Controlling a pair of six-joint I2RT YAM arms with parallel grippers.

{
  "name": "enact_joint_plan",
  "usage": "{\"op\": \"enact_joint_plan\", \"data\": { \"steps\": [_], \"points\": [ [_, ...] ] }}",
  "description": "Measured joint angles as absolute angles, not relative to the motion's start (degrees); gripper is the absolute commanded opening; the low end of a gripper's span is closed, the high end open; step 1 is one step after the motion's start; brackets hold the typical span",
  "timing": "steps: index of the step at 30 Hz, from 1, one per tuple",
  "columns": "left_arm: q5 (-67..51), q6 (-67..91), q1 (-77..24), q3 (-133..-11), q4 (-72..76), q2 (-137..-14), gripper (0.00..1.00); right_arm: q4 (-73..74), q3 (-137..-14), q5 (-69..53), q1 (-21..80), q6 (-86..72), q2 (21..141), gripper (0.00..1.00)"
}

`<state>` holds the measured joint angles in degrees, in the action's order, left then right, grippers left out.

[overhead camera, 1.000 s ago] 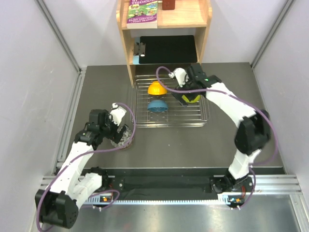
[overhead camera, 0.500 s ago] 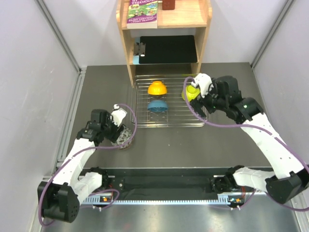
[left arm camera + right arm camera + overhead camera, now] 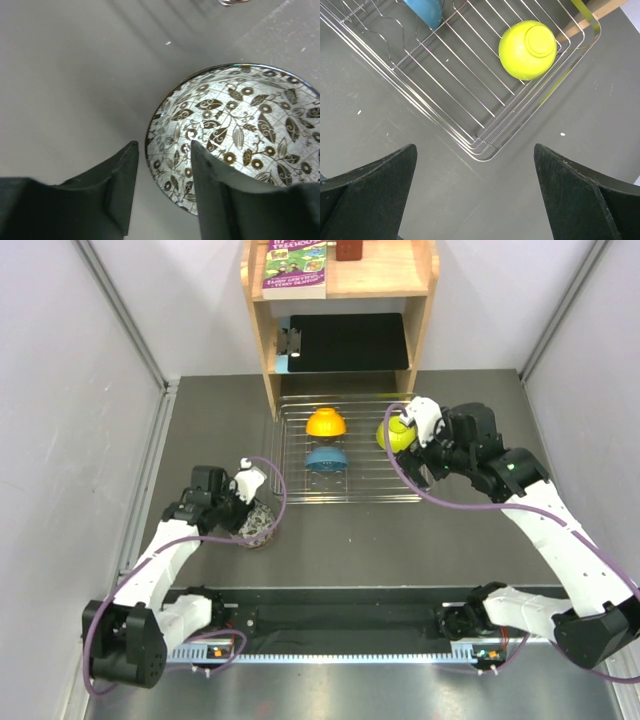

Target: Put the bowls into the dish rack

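Note:
A white bowl with a dark leaf pattern (image 3: 258,525) (image 3: 240,130) stands upright on the grey table, left of the dish rack (image 3: 350,498). My left gripper (image 3: 246,514) (image 3: 162,145) straddles its near rim, one finger inside the bowl and one outside, with a gap still showing at the outer finger. Inside the wire rack sit an orange bowl (image 3: 326,422), a blue bowl (image 3: 326,457) (image 3: 425,10) and a lime-green bowl (image 3: 393,433) (image 3: 527,49), all upside down. My right gripper (image 3: 420,462) (image 3: 475,147) hangs wide open and empty above the rack's front right corner (image 3: 485,155).
A wooden shelf unit (image 3: 268,350) stands right behind the rack, with a black mat (image 3: 350,340) on its lower shelf and a book (image 3: 296,265) on top. Walls close in on both sides.
My left gripper's jaws have narrowed around the patterned bowl's rim. My right arm has moved away from the lime-green bowl in the rack and drawn back to the right.

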<state>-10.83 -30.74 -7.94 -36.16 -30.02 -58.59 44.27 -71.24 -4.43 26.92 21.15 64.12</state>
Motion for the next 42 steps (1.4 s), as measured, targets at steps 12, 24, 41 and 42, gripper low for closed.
{"op": "enact_joint_plan", "data": {
  "steps": [12,24,41,42],
  "points": [
    [-13.23,-31.18,-7.68,-37.19,-29.54,-60.64,0.11,44.16,-70.89,-4.91,26.76,20.56,64.14,1.0],
    [-12.19,-29.95,-7.7,-39.59,-31.75,-60.05,0.0,44.14,-70.89,-5.58,26.44,20.29,64.14,1.0],
    [-4.62,-27.51,-7.7,-42.35,-33.04,-57.01,0.0,43.66,-70.87,-6.15,26.44,19.88,64.14,1.0],
    [-3.99,-27.31,-7.7,-42.35,-33.01,-56.95,0.0,43.66,-70.89,-6.2,26.44,19.84,64.14,1.0]
  ]
}}
